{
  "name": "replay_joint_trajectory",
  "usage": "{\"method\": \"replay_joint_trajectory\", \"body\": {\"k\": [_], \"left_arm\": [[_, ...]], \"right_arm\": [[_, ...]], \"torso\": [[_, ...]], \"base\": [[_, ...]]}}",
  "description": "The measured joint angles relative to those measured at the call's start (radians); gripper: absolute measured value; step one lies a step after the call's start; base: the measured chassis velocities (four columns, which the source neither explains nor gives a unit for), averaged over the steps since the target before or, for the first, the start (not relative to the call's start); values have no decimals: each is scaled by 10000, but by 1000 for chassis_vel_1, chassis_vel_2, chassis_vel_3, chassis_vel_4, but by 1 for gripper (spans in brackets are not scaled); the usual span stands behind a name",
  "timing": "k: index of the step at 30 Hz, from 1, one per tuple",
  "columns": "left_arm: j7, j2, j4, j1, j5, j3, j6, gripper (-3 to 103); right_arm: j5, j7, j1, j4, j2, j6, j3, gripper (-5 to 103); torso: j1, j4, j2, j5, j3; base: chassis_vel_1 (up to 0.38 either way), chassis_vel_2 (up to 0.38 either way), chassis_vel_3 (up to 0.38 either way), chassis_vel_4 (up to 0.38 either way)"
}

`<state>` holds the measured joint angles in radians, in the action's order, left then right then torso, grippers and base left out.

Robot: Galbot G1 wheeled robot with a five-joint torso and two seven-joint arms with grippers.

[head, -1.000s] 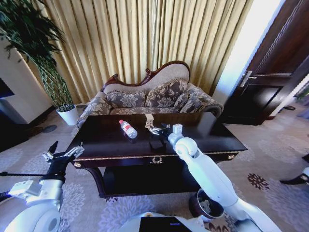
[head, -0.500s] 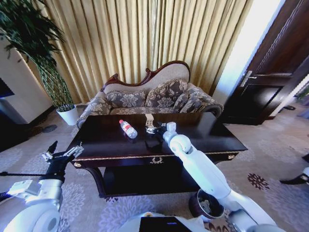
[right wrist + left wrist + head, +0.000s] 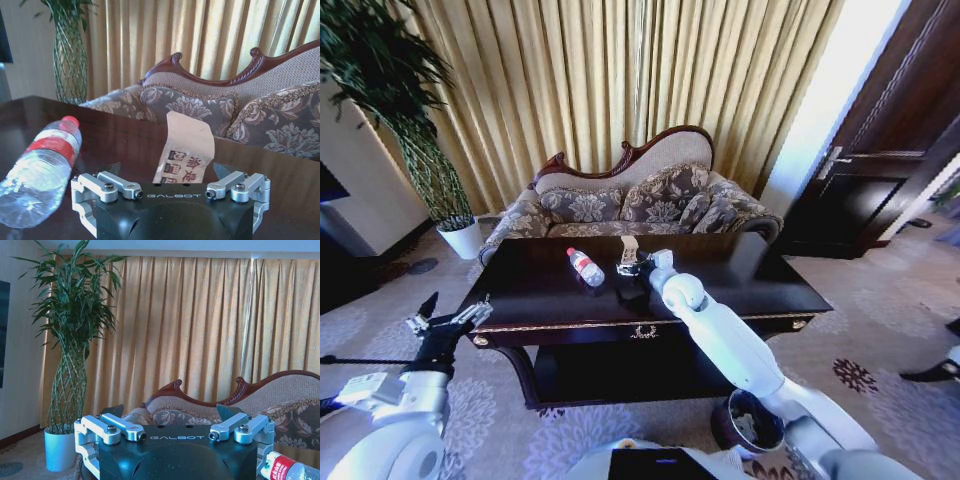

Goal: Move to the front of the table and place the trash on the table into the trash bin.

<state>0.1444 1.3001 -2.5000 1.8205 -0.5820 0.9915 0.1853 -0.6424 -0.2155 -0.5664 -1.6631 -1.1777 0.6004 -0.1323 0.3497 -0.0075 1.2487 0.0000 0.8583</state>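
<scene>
Our right gripper [image 3: 628, 267], frame center in head view, jaws spread wide w/ nothing held, faces the tan wrapper [image 3: 186, 148] standing on the table [image 3: 760, 280]. We judge it light, soft, crushable; pinch mid-body. Bottle [image 3: 585, 266] lies just left. Left gripper [image 3: 455, 322] parked lower left, open.

A carved dark-wood sofa [image 3: 630, 195] with grey floral upholstery and matching cushions stands before pleated golden curtains [image 3: 620, 80]. To one side, a tall leafy green plant with a lattice-woven stem [image 3: 410, 130] grows from a white pot [image 3: 460, 238]. A dark panelled wooden door [image 3: 880, 160] with what looks like a metal handle stands at the other side. Patterned grey carpet [image 3: 880, 330] covers the floor.
</scene>
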Motion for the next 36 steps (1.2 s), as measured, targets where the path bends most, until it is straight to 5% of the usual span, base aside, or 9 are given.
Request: {"method": "replay_joint_trajectory", "body": {"k": [15, 30, 36], "left_arm": [[15, 134, 0, 11, -5, 19, 3, 100], [0, 155, 0, -19, -13, -13, 10, 100], [5, 106, 0, -18, -31, 48, 4, 100]], "right_arm": [[-117, 86, 458, 540, -147, 940, -280, 100], [230, 564, 461, 1130, -70, 632, -183, 101], [822, 938, 418, 1277, 23, 330, -137, 86]], "torso": [[1, 0, 0, 0, 0], [1, 0, 0, 1, 0], [1, -1, 0, 1, 0]], "base": [[0, 0, 0, 0], [0, 0, 0, 0], [0, 0, 0, 0]]}}
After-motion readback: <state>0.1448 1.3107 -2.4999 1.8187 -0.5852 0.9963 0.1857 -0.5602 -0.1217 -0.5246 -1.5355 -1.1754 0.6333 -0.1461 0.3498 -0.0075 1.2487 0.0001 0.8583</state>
